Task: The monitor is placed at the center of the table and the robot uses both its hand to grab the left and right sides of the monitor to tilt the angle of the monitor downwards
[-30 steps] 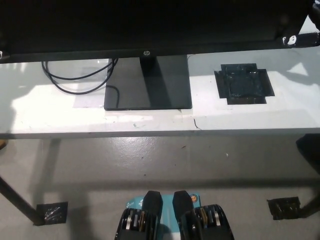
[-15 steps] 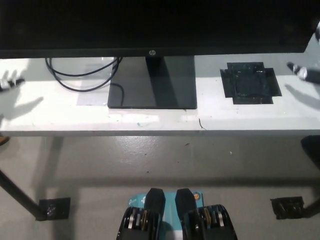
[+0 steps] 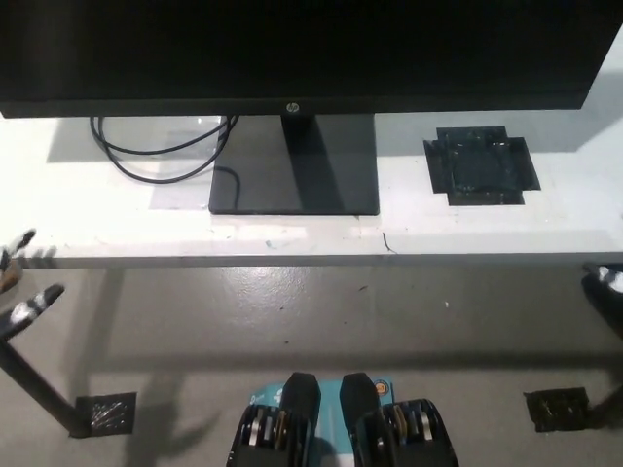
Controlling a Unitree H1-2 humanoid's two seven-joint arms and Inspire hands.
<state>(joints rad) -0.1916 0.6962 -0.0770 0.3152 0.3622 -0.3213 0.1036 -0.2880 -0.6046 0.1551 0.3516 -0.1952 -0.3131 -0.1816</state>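
Head view showed the monitor (image 3: pixel 292 53) centered on the counter (image 3: pixel 545 224), ungrasped. Left hand (image 3: pixel 24 282) hung empty at left edge, fingers apart; right hand (image 3: pixel 605 282) barely showed, state unclear.

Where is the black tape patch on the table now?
In the head view, the black tape patch lies on the white table, right of the monitor stand.

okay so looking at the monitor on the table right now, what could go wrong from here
1. The left robot hand sits low at the table's front edge, the right robot hand barely in view; neither touches the monitor. Reaching up, they might clip the edge.
2. Black cables loop beside the stand base; tilting could tug them.
3. Uneven grip may twist the monitor.
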